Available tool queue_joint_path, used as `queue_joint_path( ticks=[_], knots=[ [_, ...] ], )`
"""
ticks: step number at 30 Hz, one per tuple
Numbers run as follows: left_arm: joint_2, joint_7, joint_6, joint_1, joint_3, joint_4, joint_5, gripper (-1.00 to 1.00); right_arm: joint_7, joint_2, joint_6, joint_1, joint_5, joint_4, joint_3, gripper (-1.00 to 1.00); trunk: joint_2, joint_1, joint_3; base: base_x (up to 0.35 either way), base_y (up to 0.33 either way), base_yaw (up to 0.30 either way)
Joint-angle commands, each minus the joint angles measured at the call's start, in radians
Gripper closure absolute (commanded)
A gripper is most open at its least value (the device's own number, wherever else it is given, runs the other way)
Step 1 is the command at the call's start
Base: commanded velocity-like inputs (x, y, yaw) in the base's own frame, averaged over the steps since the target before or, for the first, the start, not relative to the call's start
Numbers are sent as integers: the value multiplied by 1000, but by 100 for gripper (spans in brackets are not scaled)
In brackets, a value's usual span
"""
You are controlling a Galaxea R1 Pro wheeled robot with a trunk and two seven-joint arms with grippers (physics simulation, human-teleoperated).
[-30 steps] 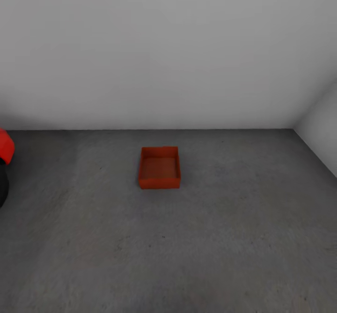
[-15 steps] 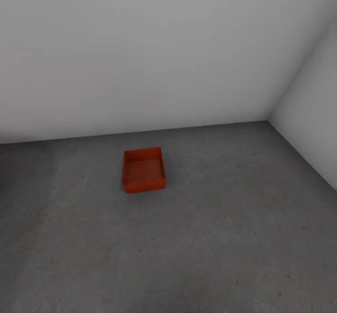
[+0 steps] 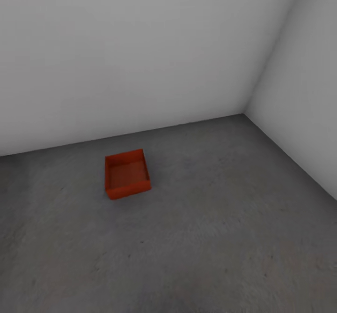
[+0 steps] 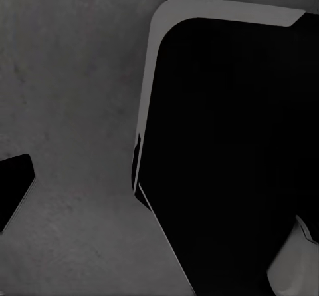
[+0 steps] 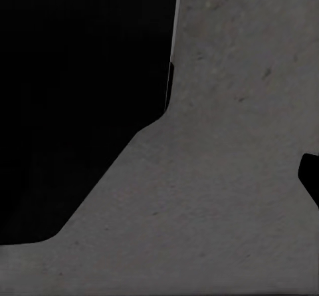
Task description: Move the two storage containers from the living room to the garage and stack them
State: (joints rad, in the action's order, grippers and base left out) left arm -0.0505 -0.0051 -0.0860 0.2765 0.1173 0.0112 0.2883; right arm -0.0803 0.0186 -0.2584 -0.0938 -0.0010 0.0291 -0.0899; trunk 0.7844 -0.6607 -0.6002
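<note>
Here's the garage: a dark grey, mottled concrete floor point(image 3: 220, 238) running up to plain white walls point(image 3: 140, 46), which meet in a corner off to the right in the head view. One storage container point(image 3: 127, 173) sits on that floor, near the back wall, alone, about parallel to the wall line. It's a red-orange rectangular bin, smooth-walled, open on top, its walls flaring slightly upward, nothing visible inside. The wrist views look down at the same speckled concrete, and a large black robot body panel point(image 4: 226, 156) with a pale rounded edge blocks much of each. Small dark shapes poke in at the frame edges, too cut off to identify. Whether either pincer is open or closed, I cannot tell.
</note>
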Motion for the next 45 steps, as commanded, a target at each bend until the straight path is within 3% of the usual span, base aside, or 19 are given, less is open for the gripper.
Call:
queue_joint_path(
  ticks=[1,19,31,45],
  knots=[
    [0,0,-3,0,9,0,9,-100,-5,0,-4,-1,0,3,-8,-100,1,0,-1,0,0,-293],
    [0,0,-3,0,9,0,9,-100,-3,-2,-7,-1,4,4,-8,-100,1,0,4,0,0,-272],
    [0,0,-3,0,9,0,9,-100,-4,-3,-7,-1,3,4,-8,-100,1,0,7,0,0,-7],
    [0,0,-3,0,9,-1,9,-100,-4,-3,-6,-1,1,4,-8,-100,1,0,28,0,0,0]
  ],
)
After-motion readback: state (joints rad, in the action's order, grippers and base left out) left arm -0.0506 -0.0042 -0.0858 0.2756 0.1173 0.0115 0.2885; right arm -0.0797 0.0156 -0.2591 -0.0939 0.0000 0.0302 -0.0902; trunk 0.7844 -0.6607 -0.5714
